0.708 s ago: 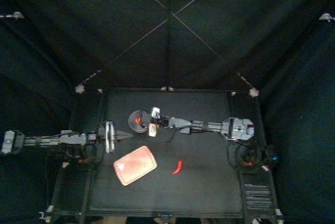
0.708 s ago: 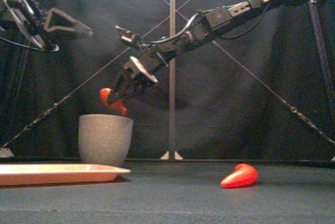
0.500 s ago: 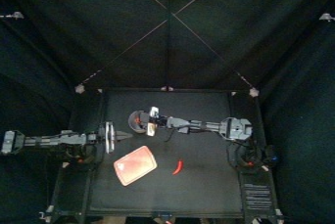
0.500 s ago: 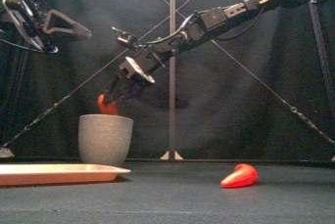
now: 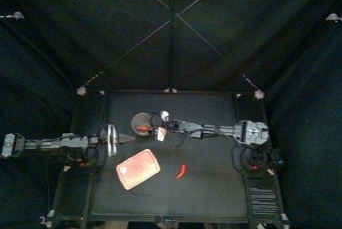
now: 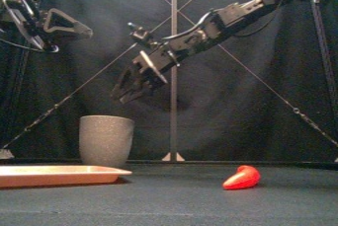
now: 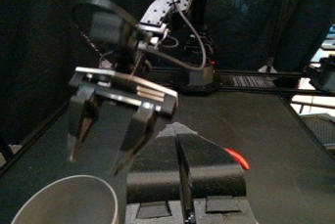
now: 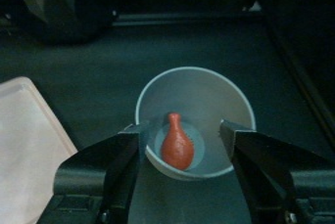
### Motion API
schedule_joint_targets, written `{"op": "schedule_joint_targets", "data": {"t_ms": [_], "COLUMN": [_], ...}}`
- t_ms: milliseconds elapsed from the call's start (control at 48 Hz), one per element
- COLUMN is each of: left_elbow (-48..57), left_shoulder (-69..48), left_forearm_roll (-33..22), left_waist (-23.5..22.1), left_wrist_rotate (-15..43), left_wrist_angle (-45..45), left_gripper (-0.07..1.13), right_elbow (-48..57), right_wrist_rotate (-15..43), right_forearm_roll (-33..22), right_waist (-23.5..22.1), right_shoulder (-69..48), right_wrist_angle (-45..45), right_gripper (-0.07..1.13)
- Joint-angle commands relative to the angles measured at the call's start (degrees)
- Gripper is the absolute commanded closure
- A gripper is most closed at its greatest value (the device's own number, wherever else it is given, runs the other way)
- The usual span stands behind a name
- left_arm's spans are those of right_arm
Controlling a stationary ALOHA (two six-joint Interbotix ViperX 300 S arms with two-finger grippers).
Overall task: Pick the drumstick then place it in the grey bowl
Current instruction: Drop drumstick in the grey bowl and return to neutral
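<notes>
Inside the grey bowl (image 8: 216, 96) lies the drumstick (image 8: 178, 142); the right fingers (image 8: 268, 164) hang wide and empty above. Done.

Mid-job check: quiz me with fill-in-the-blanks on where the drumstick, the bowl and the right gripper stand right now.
1. The drumstick lies ____ the grey bowl.
2. The right gripper hangs above that bowl with its jaws ____.
3. In the front view, the red toy lies on the table to the ____ of the bowl.
Missing words: inside; open; right.
</notes>
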Motion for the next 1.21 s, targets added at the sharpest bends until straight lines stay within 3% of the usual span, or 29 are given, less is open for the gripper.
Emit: {"op": "schedule_joint_targets", "data": {"t_ms": [21, 229, 438, 1208], "left_elbow": [-0.88, -1.05, -0.88, -0.18], "left_shoulder": [0.00, -0.09, -0.09, -0.09], "left_forearm_roll": [0.00, 0.09, 0.09, -1.85], "left_waist": [0.18, 0.26, 0.53, 2.02], "left_wrist_rotate": [0.18, 0.26, 0.35, 0.18], "left_wrist_angle": [-0.62, -1.32, -2.02, -2.29], "left_gripper": [1.01, 1.01, 1.01, 1.01], "right_elbow": [8.70, 25.14, 34.45, 41.40], "right_wrist_rotate": [-0.18, -0.18, -0.18, -0.44], "right_forearm_roll": [2.64, 6.42, 7.38, 7.29], "right_waist": [-0.09, 0.62, 2.37, 4.75], "right_shoulder": [-9.49, -20.21, -27.42, -31.64], "right_wrist_angle": [-9.58, -22.85, -27.86, -29.27], "right_gripper": [0.13, 0.13, 0.13, 0.13]}}
